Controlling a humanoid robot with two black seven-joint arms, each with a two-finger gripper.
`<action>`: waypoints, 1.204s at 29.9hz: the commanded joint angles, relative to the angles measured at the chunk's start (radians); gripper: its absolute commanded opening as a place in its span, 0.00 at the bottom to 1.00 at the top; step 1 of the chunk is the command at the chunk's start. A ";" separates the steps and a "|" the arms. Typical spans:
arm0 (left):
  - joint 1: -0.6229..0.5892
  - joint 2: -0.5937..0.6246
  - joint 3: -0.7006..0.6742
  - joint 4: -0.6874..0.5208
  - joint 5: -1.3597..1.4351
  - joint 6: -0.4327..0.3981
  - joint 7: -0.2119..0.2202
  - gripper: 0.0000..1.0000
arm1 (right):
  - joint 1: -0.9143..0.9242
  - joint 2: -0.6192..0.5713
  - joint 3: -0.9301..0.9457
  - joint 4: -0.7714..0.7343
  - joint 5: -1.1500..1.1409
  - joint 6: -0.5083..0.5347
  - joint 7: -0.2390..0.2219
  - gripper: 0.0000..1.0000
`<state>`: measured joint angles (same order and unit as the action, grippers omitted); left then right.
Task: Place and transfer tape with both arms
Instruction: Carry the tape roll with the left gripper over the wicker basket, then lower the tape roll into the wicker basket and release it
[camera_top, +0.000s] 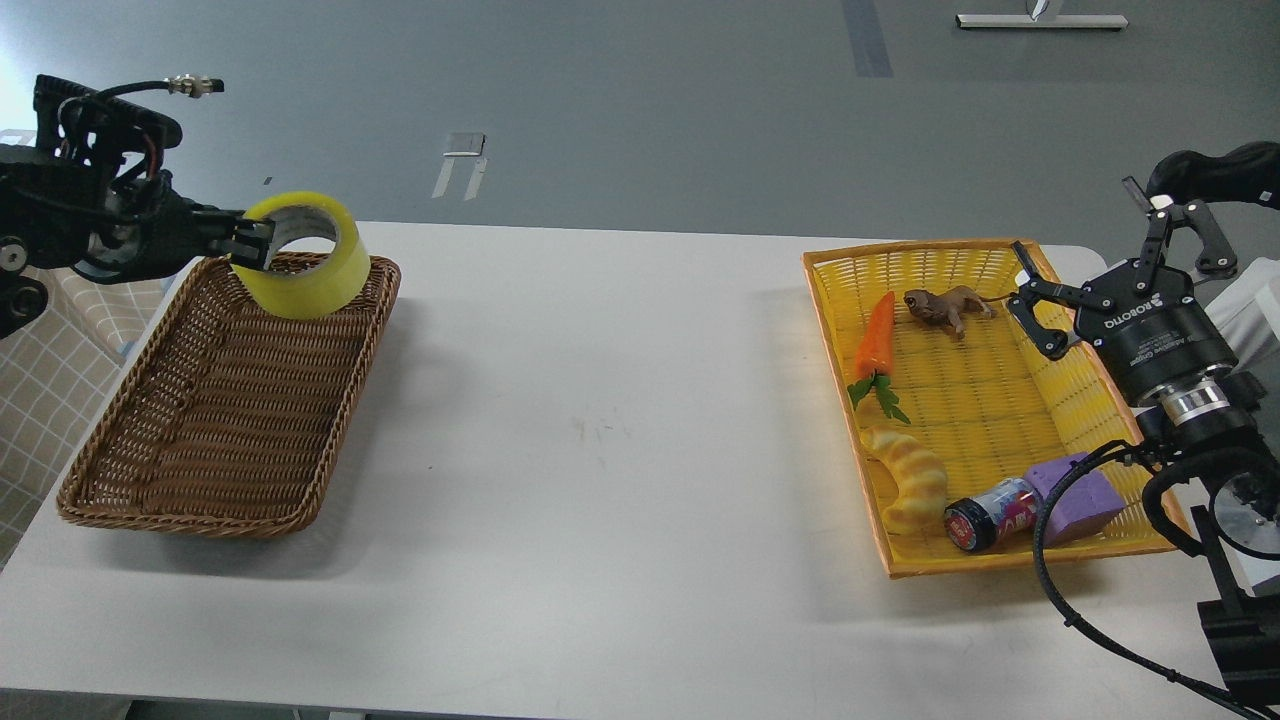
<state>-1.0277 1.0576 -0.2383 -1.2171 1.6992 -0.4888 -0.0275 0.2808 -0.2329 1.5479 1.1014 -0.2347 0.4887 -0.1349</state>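
Your left pincer (243, 240) is clamped on the tape (300, 255), with its fingers pinching the left wall of the roll, one seemingly inside the grey-white core and one on the outside. The yellow translucent roll is tilted, its open core facing up and to the left, and it hangs over the far right corner of the brown wicker basket (120, 480) at the left of the white surface (600, 430); whether its lower edge touches the basket rim you cannot tell from this view. The rest of that basket shows only bare weave. Your right pincer (1060, 300) sits at the far right edge of the yellow basket (960, 400), its fingers spread wide apart and gripping nothing, both fingertips well above the brown toy animal (945, 305). In the yellow basket you also have an orange toy carrot (877, 340) with green leaves lying left of the animal, a striped croissant-like bread toy (912, 480) at the near left, a small can (985, 515) on its side just beside it, and a purple block (1080, 497) at the near right, touching the can. The two baskets lie well apart on the surface.
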 joint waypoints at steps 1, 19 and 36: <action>0.034 0.016 0.001 0.001 -0.001 0.000 -0.006 0.00 | 0.000 0.001 0.000 -0.001 0.000 0.000 0.000 0.98; 0.199 0.004 0.001 0.048 -0.004 0.079 -0.035 0.00 | -0.002 0.003 -0.003 -0.003 0.000 0.000 0.000 0.98; 0.253 -0.028 0.001 0.134 -0.012 0.119 -0.066 0.00 | -0.003 0.014 -0.014 -0.003 0.000 0.000 -0.002 0.98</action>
<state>-0.7737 1.0492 -0.2377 -1.1167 1.6883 -0.3705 -0.0870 0.2775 -0.2180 1.5348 1.0983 -0.2347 0.4887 -0.1364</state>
